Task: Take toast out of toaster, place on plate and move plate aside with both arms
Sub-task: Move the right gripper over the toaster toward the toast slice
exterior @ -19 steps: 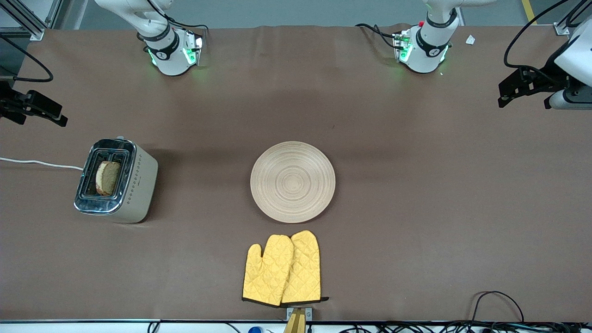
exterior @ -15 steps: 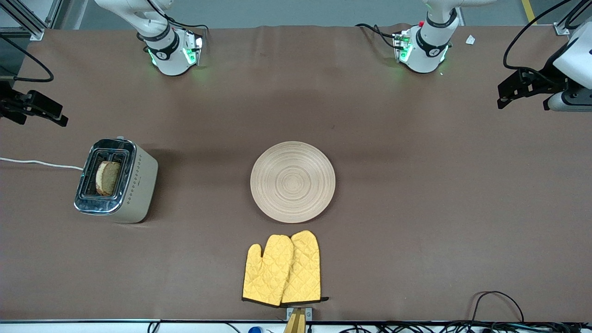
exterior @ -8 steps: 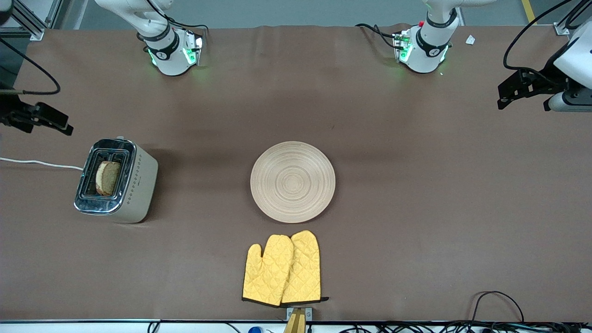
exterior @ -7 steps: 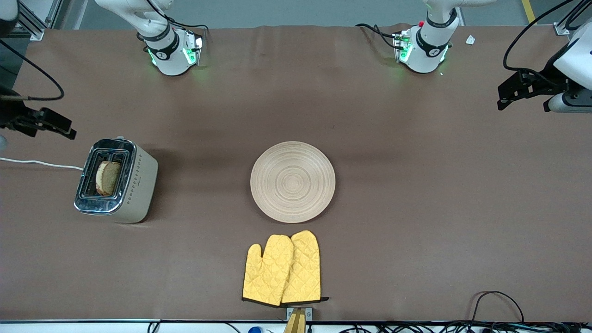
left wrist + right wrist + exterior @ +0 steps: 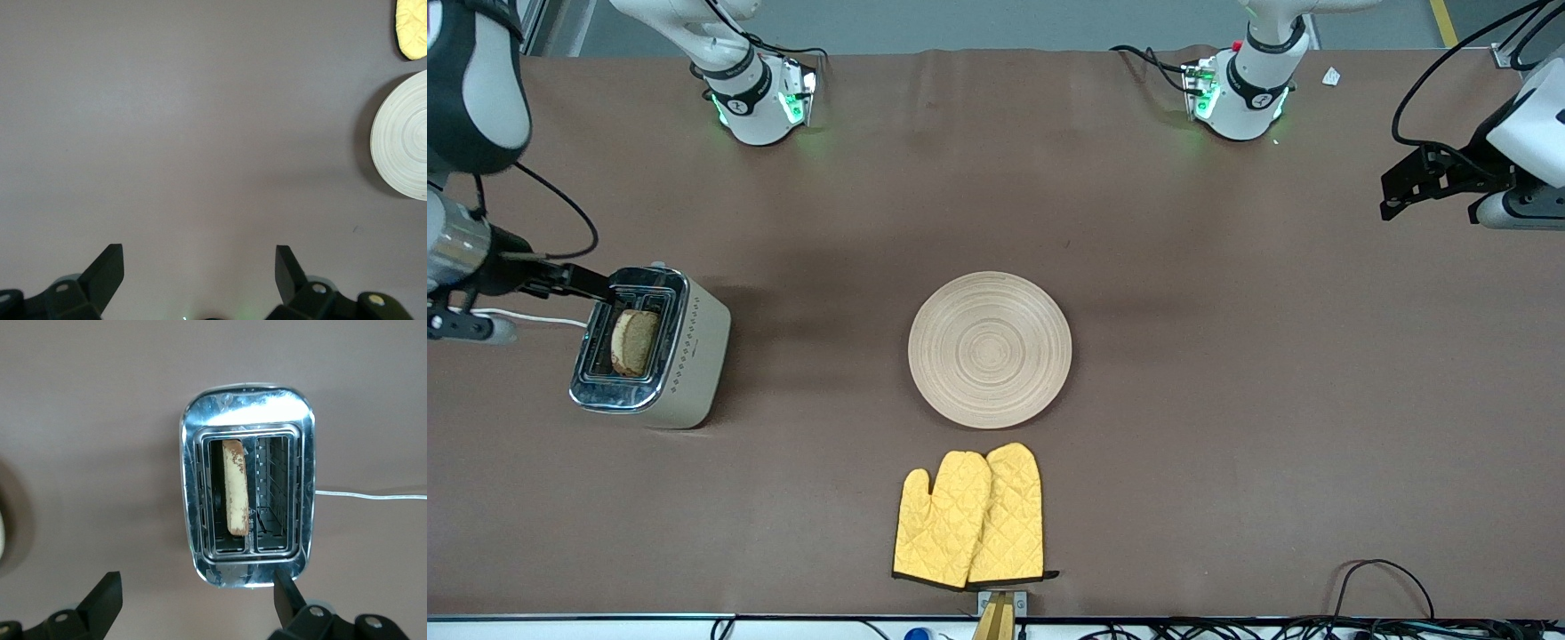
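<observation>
- The worktop [image 5: 1227, 356] is covered in brown; the task's things lie spread along it, well apart from one another.
- The plate [image 5: 990, 348] sits bare at the middle, nothing on it. A pair of yellow oven mitts [image 5: 969, 517] lies just nearer to the front camera than the plate.
- The toaster [image 5: 651, 347] stands toward the right arm's end of the worktop, its white cord [image 5: 507, 314] trailing off the edge. It has two slots: one holds the toast [image 5: 634, 341], standing on edge and leaning a little; the other slot is empty.
- The right gripper [image 5: 193, 600] hangs over the toaster, its fingers spread wide and holding nothing. In the right wrist view the toaster's chrome top lies beyond the two fingertips, off to the right.
- The left gripper [image 5: 200, 270] waits over bare worktop near the left arm's end, also spread wide and empty.
- The step in hand looks like the reach for the toast. To do it well, I judge the right gripper should centre on the filled slot rather than on the toaster as a whole, turn so its fingers straddle the slice's thin faces, then descend straight and pinch the raised top edge gently.
- A hard squeeze could crush the bread; a skewed descent could strike the chrome rim.
</observation>
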Available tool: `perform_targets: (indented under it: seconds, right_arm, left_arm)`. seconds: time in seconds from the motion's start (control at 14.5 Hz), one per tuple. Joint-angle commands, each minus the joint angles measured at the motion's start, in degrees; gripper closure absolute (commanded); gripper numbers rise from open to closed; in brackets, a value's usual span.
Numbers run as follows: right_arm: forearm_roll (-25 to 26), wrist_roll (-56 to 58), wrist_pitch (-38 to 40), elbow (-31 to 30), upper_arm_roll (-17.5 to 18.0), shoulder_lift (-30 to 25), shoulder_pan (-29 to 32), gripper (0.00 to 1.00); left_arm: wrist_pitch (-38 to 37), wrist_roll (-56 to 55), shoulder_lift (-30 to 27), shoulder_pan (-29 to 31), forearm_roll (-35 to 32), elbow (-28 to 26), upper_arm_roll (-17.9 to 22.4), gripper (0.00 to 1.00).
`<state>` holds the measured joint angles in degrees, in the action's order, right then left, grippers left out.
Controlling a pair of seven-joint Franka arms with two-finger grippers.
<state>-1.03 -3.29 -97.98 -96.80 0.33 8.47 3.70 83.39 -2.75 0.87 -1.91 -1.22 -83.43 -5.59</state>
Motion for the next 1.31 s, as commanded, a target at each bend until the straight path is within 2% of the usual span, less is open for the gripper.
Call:
perform_targets:
  seconds: [0.0, 0.34, 0.48, 0.62, 0.83, 0.96, 1.24]
  right_arm:
    - [-0.3, 0.8, -1.9, -0.5, 0.6, 2.3, 2.0, 0.0]
    - [-0.2, 0.9, -6.5, -1.8, 0.6, 6.5, 3.1, 0.0]
    - [0.1, 0.9, -6.8, -2.9, 0.6, 6.7, 2.5, 0.05]
    - [1.3, 0.9, -7.7, -3.3, 0.6, 6.8, 2.5, 0.06]
    - [1.8, 0.9, -7.9, -3.4, 0.7, 7.5, 2.5, 0.19]
    - [1.9, 0.9, -7.9, -3.3, 0.7, 7.8, 2.6, 0.19]
    - [1.9, 0.9, -8.4, -3.3, 0.6, 8.6, 2.7, 0.29]
  left_arm:
    - [-0.5, -0.4, 0.7, -0.2, -0.7, 1.8, -0.1, 0.0]
    - [-0.5, -0.1, 1.2, 0.1, -0.5, 1.8, -0.1, 0.0]
    - [-0.5, -0.1, 1.5, 0.0, -0.5, 1.8, -0.1, 0.0]
    - [-0.5, 0.0, 1.5, 0.0, -0.4, 1.8, -0.1, 0.0]
    - [-0.5, 0.0, 1.5, 0.1, -0.3, 1.8, -0.1, 0.0]
    - [-0.5, 0.1, 1.5, 0.2, -0.3, 1.8, -0.1, 0.0]
    - [-0.5, 0.2, 1.6, 0.4, 0.1, 1.8, -0.1, 0.0]
